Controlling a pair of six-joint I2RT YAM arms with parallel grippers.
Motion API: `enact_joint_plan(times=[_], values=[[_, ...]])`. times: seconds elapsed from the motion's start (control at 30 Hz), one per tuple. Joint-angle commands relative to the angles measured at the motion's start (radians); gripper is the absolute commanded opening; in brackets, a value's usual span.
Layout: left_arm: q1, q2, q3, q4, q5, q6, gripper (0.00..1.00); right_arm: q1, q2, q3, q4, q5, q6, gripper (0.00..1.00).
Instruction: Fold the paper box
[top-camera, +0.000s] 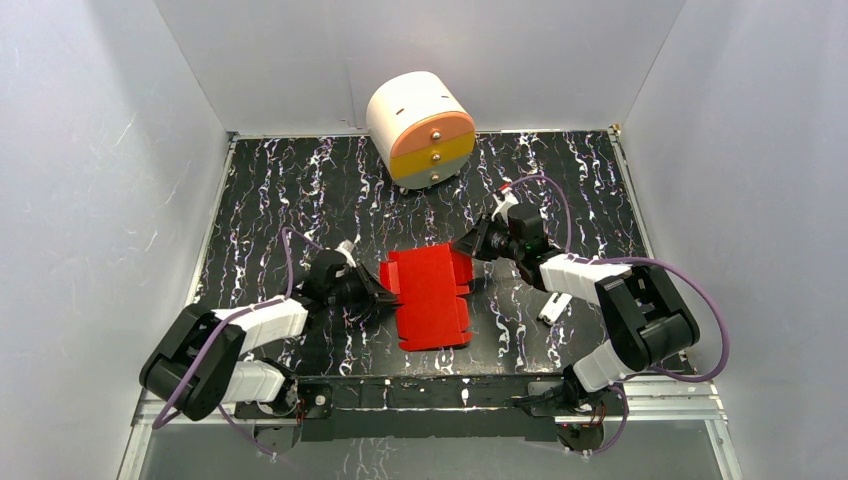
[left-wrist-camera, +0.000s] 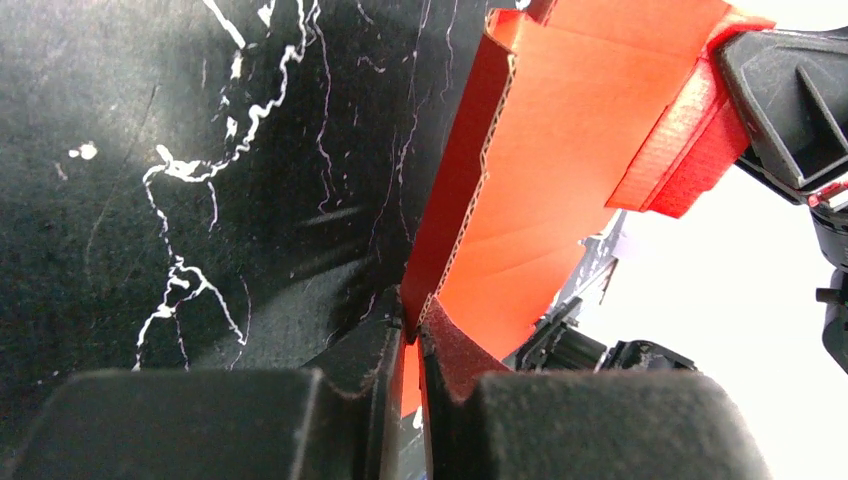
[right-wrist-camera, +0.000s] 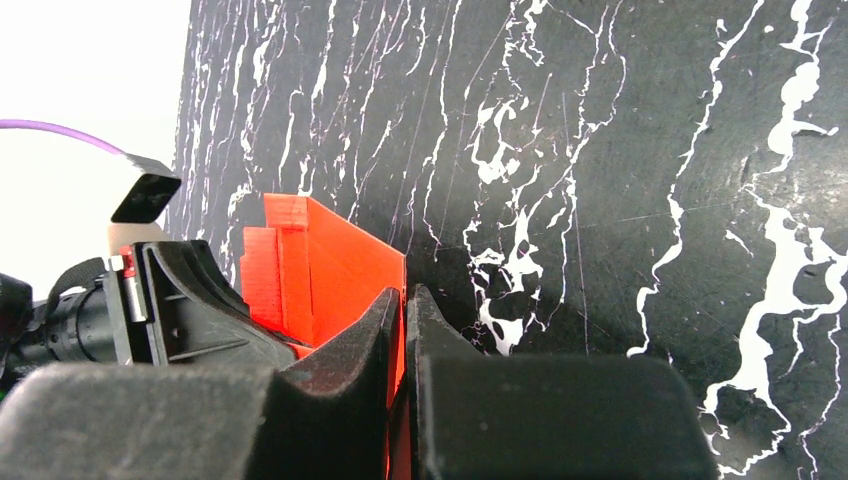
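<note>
paper box (top-camera: 432, 295) pinched by left gripper (left-wrist-camera: 412, 325), right gripper (right-wrist-camera: 404, 302), clearest from wrists

A round drawer unit (top-camera: 420, 128) stands at the far edge of the worktop (top-camera: 290, 190), near its middle. Its body is white, and its front shows orange, yellow and grey bands, each with a small knob. The worktop is black with white veining. A small white oblong piece (top-camera: 553, 307) lies toward its right side. Pale grey walls (top-camera: 100, 150) close in three sides.
</note>
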Motion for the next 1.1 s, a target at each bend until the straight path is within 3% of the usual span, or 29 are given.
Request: enact_joint_plan(times=[0.0,0.27,0.67,1.07], values=[[-0.026,-0.035,0.099,-0.117,-0.118,0.074,0.05,0.015,0.004,0.002,-0.002,-0.002,0.007,0.15],[-0.133,-0.021,0.255,-0.325,-0.318,0.225,0.05,0.04,0.025,0.019,-0.052,0.066,0.003,0.16],[-0.276,0.103,0.442,-0.47,-0.502,0.373,0.13,0.107,0.07,0.075,-0.099,0.17,0.005,0.18],[-0.382,0.243,0.543,-0.528,-0.572,0.437,0.2,0.147,0.105,0.112,-0.105,0.193,0.004,0.19]])
